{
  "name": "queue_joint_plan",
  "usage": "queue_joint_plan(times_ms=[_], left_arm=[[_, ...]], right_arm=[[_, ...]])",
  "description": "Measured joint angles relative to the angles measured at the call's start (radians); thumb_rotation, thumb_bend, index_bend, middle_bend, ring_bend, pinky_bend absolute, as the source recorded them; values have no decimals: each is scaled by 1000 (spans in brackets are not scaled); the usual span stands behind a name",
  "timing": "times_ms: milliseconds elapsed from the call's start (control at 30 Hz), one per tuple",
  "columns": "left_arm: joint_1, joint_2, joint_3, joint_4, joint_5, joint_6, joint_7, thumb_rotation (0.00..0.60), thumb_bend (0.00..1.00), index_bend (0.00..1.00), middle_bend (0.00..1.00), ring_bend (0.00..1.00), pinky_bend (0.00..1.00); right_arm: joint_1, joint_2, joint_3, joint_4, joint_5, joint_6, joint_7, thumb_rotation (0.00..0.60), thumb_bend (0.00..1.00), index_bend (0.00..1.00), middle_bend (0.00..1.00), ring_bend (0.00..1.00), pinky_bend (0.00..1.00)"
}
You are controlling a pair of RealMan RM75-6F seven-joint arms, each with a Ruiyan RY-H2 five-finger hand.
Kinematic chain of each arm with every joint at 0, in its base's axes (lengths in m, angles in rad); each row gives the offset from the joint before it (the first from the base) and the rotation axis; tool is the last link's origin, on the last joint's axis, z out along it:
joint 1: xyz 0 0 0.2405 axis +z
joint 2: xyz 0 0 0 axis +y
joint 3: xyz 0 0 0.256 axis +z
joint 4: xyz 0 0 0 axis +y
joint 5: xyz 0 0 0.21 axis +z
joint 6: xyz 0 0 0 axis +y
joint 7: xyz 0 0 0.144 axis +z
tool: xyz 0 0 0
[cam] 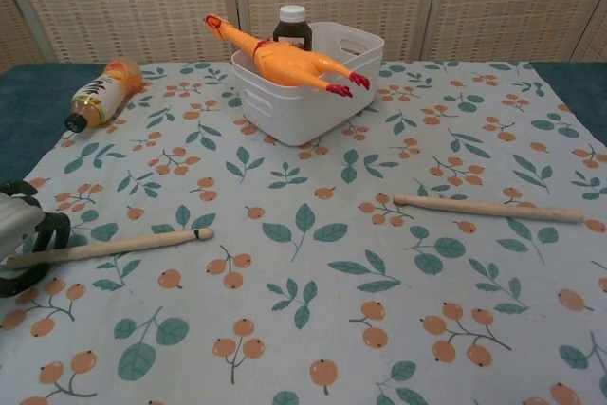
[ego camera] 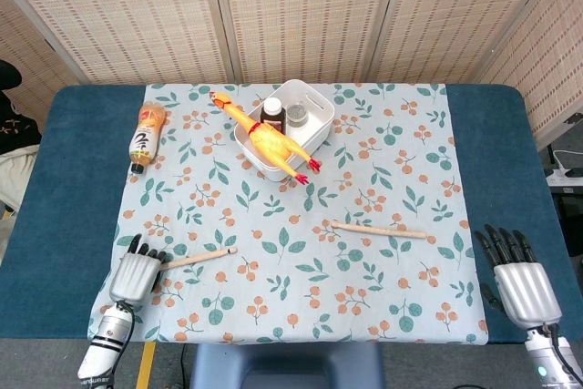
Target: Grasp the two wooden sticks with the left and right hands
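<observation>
Only the head view shows the right hand (ego camera: 521, 272).
Its fingers are spread wide, holding nothing, well apart from one stick (ego camera: 379, 230). The left hand (ego camera: 138, 272) wraps around the other stick (cam: 109, 247).

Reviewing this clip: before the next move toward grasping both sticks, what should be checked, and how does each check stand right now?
1. Left hand at the near end of the left stick: ok.
2. Left hand's fingers fully closed around that stick: cannot tell; the chest view cuts the hand off.
3. Right hand near the right stick: not ok; it sits apart, past the cloth's edge.
4. Right hand's fingers apart, holding nothing: ok.
5. Right stick flat on the floral cloth, unobstructed: ok.
</observation>
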Motion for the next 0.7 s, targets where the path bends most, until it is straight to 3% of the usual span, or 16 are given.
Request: queue_joint_plan(times_ms=[200, 433, 533, 700], left_arm=[[0, -6, 4, 36, 34, 48, -53, 600, 610, 813, 900, 528, 203], [6, 22, 21, 54, 76, 88, -162, 600, 614, 831, 917, 542, 178], [10, 35, 33, 67, 115, 132, -213, 600, 613, 831, 918, 541, 172], [24, 70, 47, 73, 160, 207, -273, 600, 612, 831, 917, 541, 165]], right_arm=[[7, -2, 2, -6, 5, -9, -23, 600, 264, 0, 0, 0, 0], [56, -20, 23, -6, 44, -91, -33, 600, 264, 11, 0, 0, 0], [91, -30, 39, -12, 95, -158, -34, 600, 264, 67, 18, 0, 0], [158, -88, 74, -9, 189, -227, -94, 600, 264, 226, 160, 0, 0]])
